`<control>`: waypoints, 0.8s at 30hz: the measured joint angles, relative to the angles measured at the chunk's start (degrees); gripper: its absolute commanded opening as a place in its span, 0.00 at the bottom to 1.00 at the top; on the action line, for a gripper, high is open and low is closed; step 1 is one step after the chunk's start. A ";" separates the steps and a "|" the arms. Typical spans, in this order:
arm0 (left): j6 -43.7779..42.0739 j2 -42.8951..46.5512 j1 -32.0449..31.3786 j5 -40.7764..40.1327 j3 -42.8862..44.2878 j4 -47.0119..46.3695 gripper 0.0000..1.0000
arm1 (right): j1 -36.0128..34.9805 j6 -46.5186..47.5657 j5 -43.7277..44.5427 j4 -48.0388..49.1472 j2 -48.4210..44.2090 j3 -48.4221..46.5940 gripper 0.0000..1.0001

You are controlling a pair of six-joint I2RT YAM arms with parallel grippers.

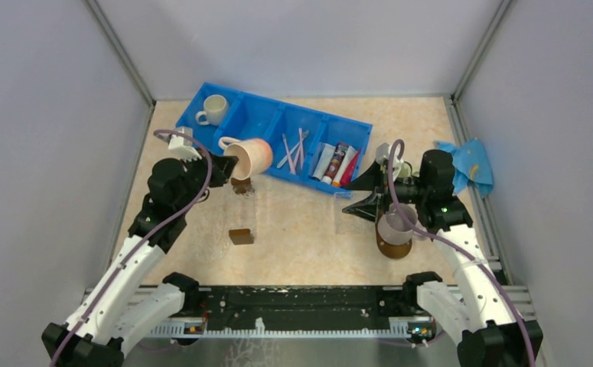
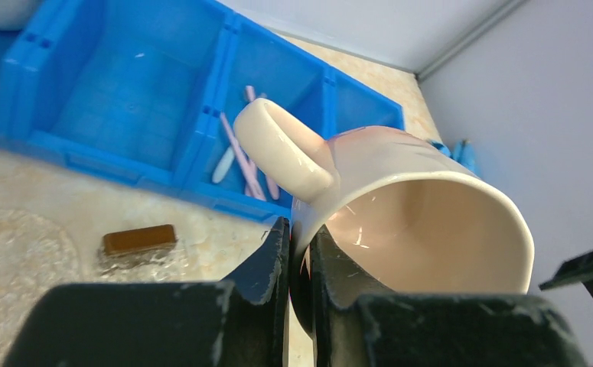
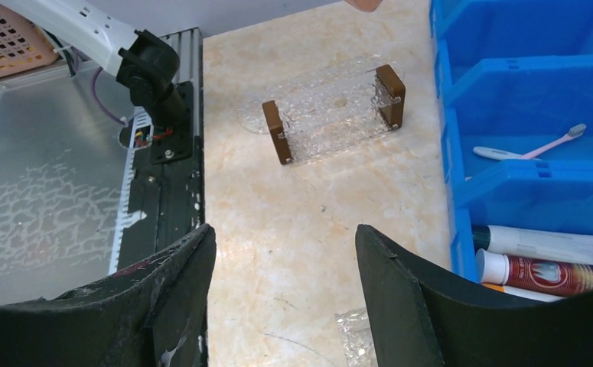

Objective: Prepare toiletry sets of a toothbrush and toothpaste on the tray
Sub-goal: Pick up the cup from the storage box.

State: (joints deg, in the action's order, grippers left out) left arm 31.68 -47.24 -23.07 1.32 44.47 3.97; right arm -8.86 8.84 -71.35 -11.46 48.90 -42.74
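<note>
On the bench (image 1: 301, 229), no finished set is being shown yet. The toothbrushes (image 1: 293, 151) are being kept in the third pocket of the blue bin (image 1: 308, 112), and the toothpaste tubes (image 1: 337, 163) in the pocket at its right end. None is being seen outside the bin.

The tray (image 1: 395, 251) is being taken as the brown board by the right arm. Only its near end is showing, under a grey mug (image 1: 395, 224); the rest is hidden by the arm. No brush or tube is being seen on it.

The left claw (image 2: 299, 237) is being held shut on the rim of a pink mug (image 2: 423, 222), beside the handle. The mug is being held tipped on its side over the far end of a clear holder (image 3: 331, 111) with brown end blocks.

The right claw (image 3: 284, 237) is being held wide open with nothing in it, pointed along the bench near the tube end of the bin.

Judgement: mug placing is being worked on, and every brush and tube pick is left to do. A white mug (image 1: 215, 109) is being kept in the bin's left pocket.
</note>
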 measured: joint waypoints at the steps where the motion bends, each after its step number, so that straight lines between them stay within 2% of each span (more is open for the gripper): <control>1: 0.22 0.61 -0.04 -1.22 -0.24 0.57 0.00 | -0.02 0.00 0.00 0.02 0.00 0.00 0.67; 6: 1.57 4.55 -0.04 -8.41 -2.16 3.89 0.00 | -0.02 0.00 -0.09 0.02 0.00 0.00 0.67; 10: 3.82 7.50 -0.04 -17.44 -4.59 6.93 0.00 | -0.02 0.02 -0.09 0.02 0.02 0.00 0.67; 13: 5.11 6.84 0.26 -22.60 -4.87 9.40 0.00 | -0.02 0.04 -0.07 0.02 0.02 0.00 0.67; 16: 6.54 3.69 2.47 -24.30 -4.83 10.75 0.00 | -0.02 0.07 -0.07 0.00 0.02 0.00 0.67; 18: 7.45 1.53 5.64 -22.60 -4.83 11.63 0.00 | -0.02 0.09 -0.07 -0.04 0.02 0.00 0.67; 24: 12.00 -1.77 24.11 -13.66 -6.16 11.37 0.00 | -0.02 0.11 -0.07 -0.07 0.02 0.00 0.67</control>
State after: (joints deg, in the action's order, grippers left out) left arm 43.68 -49.01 1.04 -12.34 38.30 15.33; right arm -8.88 8.95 -71.42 -11.53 48.93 -42.74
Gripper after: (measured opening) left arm 0.146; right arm 0.674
